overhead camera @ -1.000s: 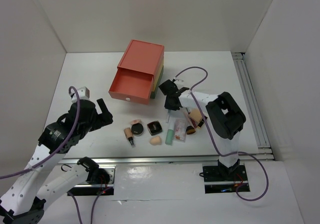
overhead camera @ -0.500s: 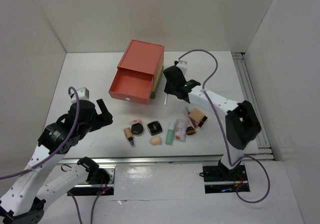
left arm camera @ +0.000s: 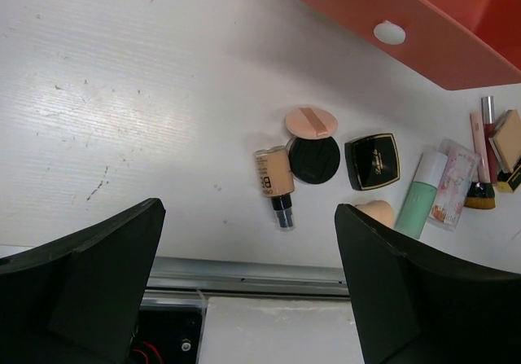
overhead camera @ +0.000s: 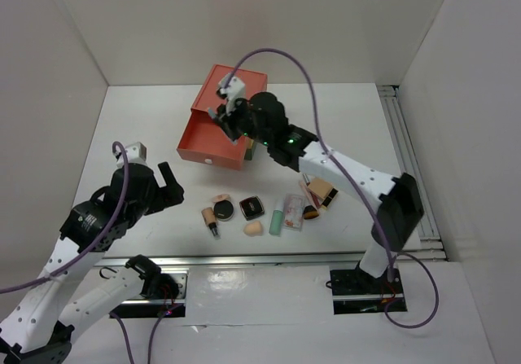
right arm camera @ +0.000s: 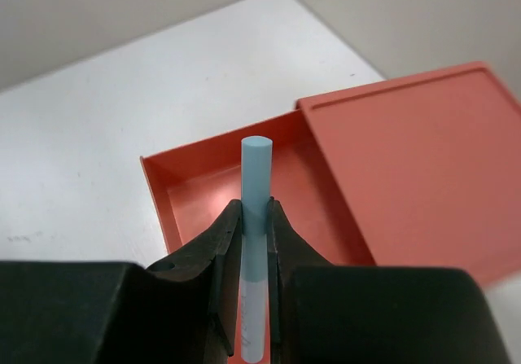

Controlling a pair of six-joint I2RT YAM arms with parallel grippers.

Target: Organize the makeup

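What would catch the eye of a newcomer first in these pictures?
First, the red drawer box at the back of the table, its top drawer pulled open, with the right pincer over it, shut on a light blue pencil. Next, the cluster of makeup lying near the front edge, and the left pincer open to its left, holding nothing.

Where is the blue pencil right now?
In the right wrist view, the blue pencil is pinched in the right gripper, held above the open red drawer.
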